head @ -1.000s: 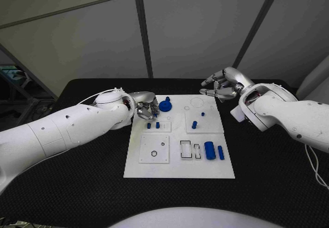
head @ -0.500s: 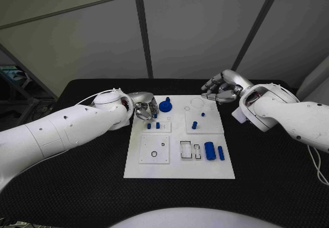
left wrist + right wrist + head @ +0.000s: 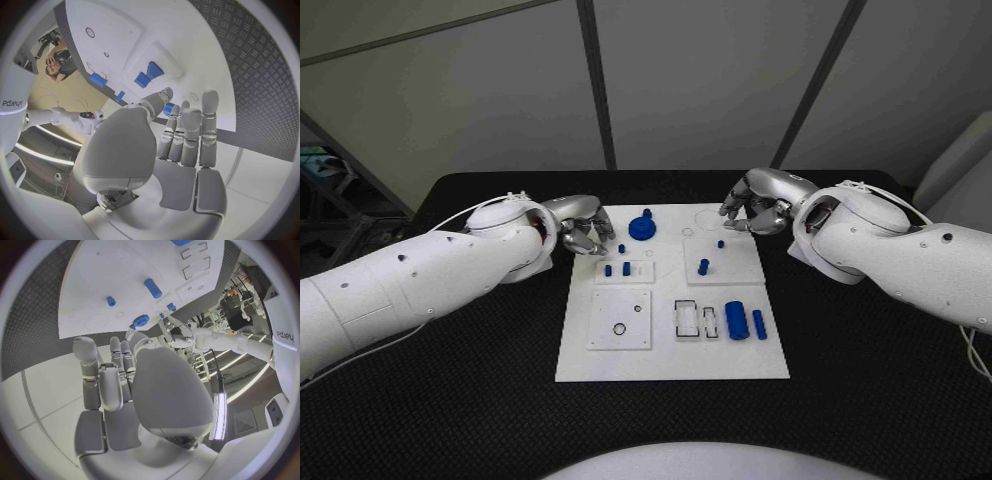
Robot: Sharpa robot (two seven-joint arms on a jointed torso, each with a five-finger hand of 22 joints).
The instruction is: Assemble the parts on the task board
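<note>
The white task board (image 3: 672, 362) lies mid-table. On it stand a blue round knob (image 3: 642, 227), two short blue pegs (image 3: 617, 268), another peg (image 3: 704, 266) and, near the right edge, a thick blue cylinder (image 3: 736, 321) beside a slim one (image 3: 759, 322). My left hand (image 3: 581, 233) hovers at the board's far left edge, just left of the knob, fingers curled down. In the left wrist view a bit of blue (image 3: 167, 107) shows by the left hand's (image 3: 181, 145) thumb tip; whether it is held is unclear. My right hand (image 3: 754, 205) hangs over the far right corner, holding nothing.
A square white plate (image 3: 622, 318) with a small dark ring (image 3: 620, 327) sits on the board's near left. Empty rectangular slots (image 3: 689, 317) lie beside the cylinders. Black table (image 3: 459, 400) surrounds the board on all sides.
My left hand has drawn back leftward from the knob. My right hand has come in lower and closer to the board's far right corner. The parts have stayed put.
</note>
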